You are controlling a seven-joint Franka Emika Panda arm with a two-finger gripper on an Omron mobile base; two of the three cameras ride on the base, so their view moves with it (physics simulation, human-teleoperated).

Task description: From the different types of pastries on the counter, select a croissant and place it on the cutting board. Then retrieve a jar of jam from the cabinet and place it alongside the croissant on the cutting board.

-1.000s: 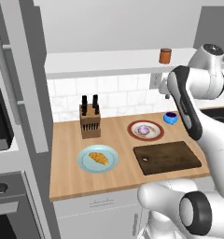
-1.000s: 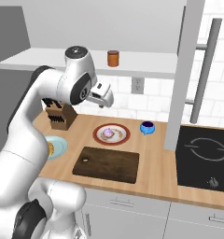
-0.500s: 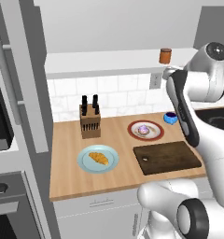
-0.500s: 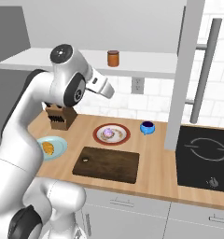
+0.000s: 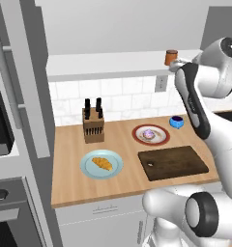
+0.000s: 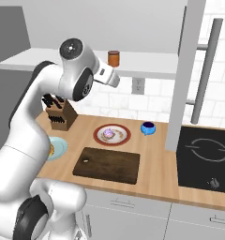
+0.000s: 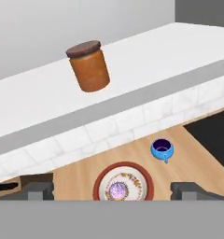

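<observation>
jar of jam (image 7: 89, 66): orange-brown, dark lid | croissant (image 5: 102, 163): golden | cutting board (image 5: 173, 162): dark brown | bowl (image 7: 161, 149): blue

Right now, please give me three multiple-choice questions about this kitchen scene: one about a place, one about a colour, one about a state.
1. Where does the golden-yellow crescent croissant lie?
A. on the dark brown wooden cutting board
B. on the pale blue round plate
C. on the white shelf

2. What colour is the small bowl beside the red-rimmed plate?
A. blue
B. green
C. yellow

3. What is the state of the dark brown wooden cutting board?
A. it carries the jar
B. it carries the frosted pastry
C. nothing lies on it

Answers: 1 B, the left base view shows the croissant on the pale blue round plate. 2 A, the right base and hand views show a blue bowl. 3 C, the board's surface is bare; the orange-brown jar with dark lid stands on the white shelf.
</observation>
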